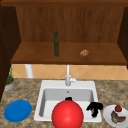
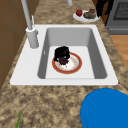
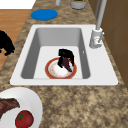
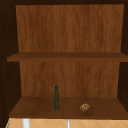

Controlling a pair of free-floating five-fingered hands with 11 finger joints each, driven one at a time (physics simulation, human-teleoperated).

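Red-rimmed plate (image 2: 75,68) is lying flat on the floor of the sink (image 2: 25,72), near the middle.
- Left hand (image 2: 61,52) is reaching down into the basin. Its fingers are curling over a dark purple lump (image 3: 66,63), and the lump is touching the white middle of the plate.
- From the front, a big round red shape (image 1: 67,114) is covering the front of the basin. I cannot tell whether it is that same plate.
- Right hand (image 1: 95,107) is hanging in front of the counter. Its fingers are drooping loosely, holding nothing.

How far along, as I judge it:
- The lump is already down on the plate, and the plate is already in the sink.
- The hand is not yet off the lump. Letting go and lifting clear look like what is left.
- I cannot tell whether the tap (image 1: 68,77) is running.

Around it:
- A blue plate (image 1: 17,110) is sitting on the counter to the left.
- A white plate (image 1: 107,115) is sitting to the right, carrying a tomato (image 1: 118,108) and meat (image 1: 117,118).
- A dark green bottle (image 4: 56,98) and a brown lump (image 4: 84,107) are standing well apart on the shelf above.

Writing: the bottle is showing no label, and there is no brand or lettering to read anywhere.
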